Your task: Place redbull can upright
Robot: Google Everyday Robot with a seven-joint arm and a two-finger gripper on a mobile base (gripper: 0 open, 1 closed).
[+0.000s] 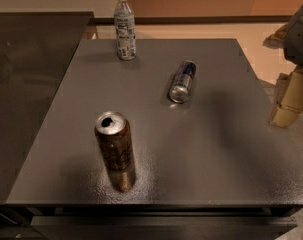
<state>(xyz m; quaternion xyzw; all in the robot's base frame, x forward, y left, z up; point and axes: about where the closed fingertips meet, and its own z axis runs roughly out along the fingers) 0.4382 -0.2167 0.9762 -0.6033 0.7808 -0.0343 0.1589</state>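
The redbull can (182,81) lies flat on the table (216,154), long axis near-to-far, well left of the claw (290,101). The claw is open.

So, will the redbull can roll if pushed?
Probably: the redbull can lies on its side on the flat table, so a sideways push likely rolls it. Smooth metal may slip. The gripper hangs beside the table's right edge.

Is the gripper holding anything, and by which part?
Nothing. The gripper is at the right edge, apart from the redbull can lying on its side.
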